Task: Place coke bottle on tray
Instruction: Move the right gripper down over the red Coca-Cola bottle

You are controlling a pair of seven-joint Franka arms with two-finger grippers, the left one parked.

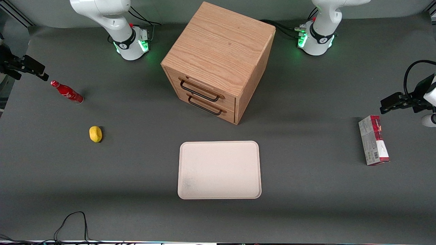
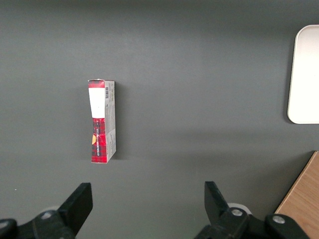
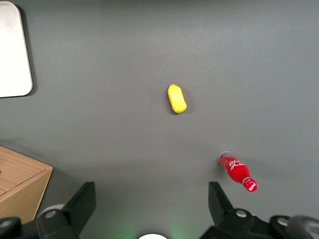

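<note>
Gripper (image 3: 152, 204) raised above table, jaws spread wide, empty, near upright coke bottle (image 1: 67, 92)

Front overview of table (image 1: 136, 211); both wrist views straight down, sharing tray (image 1: 219, 169).

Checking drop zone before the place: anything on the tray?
Nothing shows on the tray, just faint grey smudging. Coke bottle stands on the table, apart from the open gripper, toward the working arm's end.
</note>
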